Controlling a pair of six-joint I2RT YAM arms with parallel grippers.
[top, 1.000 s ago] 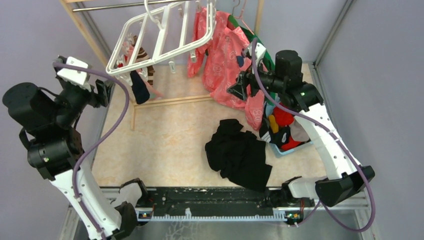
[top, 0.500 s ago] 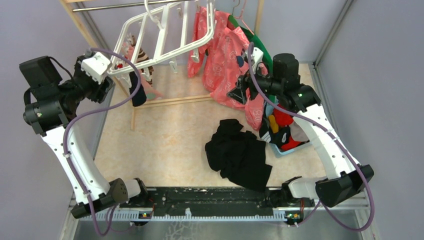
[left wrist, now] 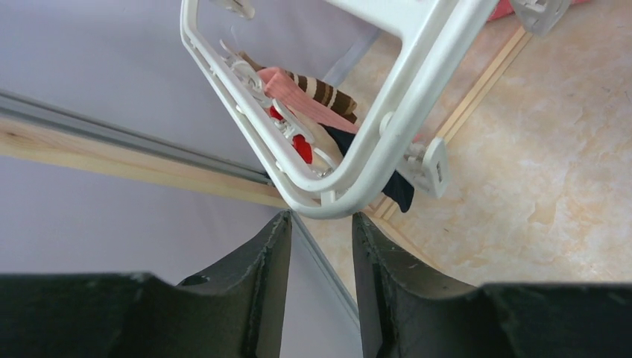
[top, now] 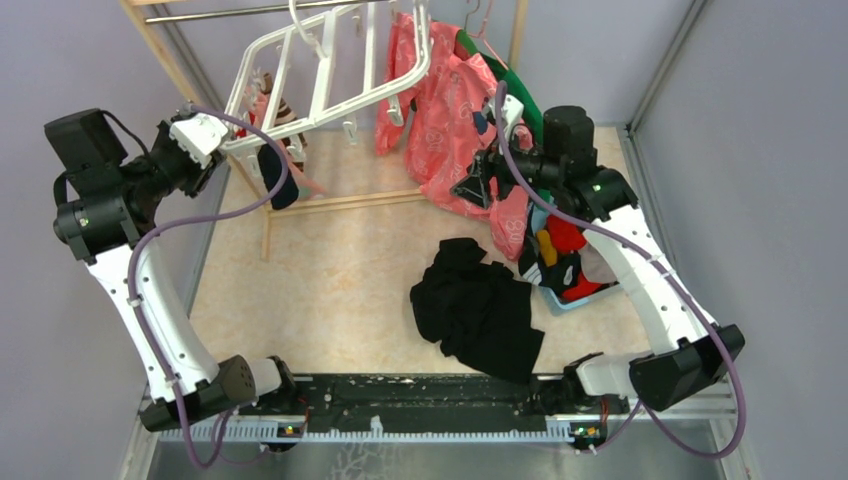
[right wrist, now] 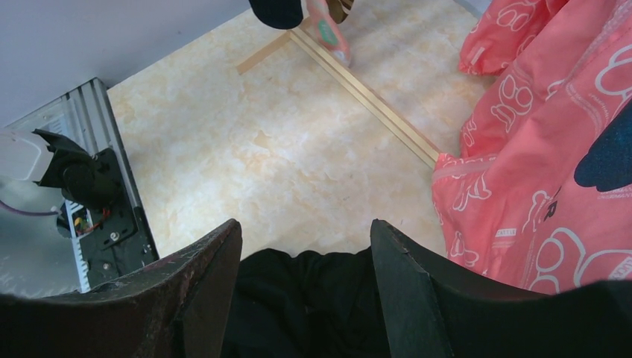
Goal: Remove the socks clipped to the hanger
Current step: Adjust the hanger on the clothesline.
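Observation:
The white hanger [top: 330, 75] hangs tilted from the rail at the back. Socks are clipped under its near-left corner: a dark navy sock [top: 272, 175], a brown-striped one [top: 284, 110] and a pale pink one [top: 303, 172]. My left gripper [top: 215, 160] is open, its tips just short of the hanger's rounded corner [left wrist: 328, 198], not touching the socks. The left wrist view shows the pink sock [left wrist: 298, 101], the striped cuff [left wrist: 328, 91], a red sock [left wrist: 302, 147] and the navy sock [left wrist: 399, 190]. My right gripper [top: 478, 182] is open and empty beside the pink shirt [top: 450, 110].
A black cloth heap [top: 480, 310] lies mid-floor, and it shows under my right gripper [right wrist: 305, 224] in the right wrist view [right wrist: 313, 298]. A blue basket [top: 560, 297] holding several socks sits at the right. A wooden rack frame [top: 340, 203] crosses the floor. Walls stand close on both sides.
My left gripper moved down and sideways a little beside the hanger's near-left corner. The hanger and its socks shifted slightly. The right arm barely moved.

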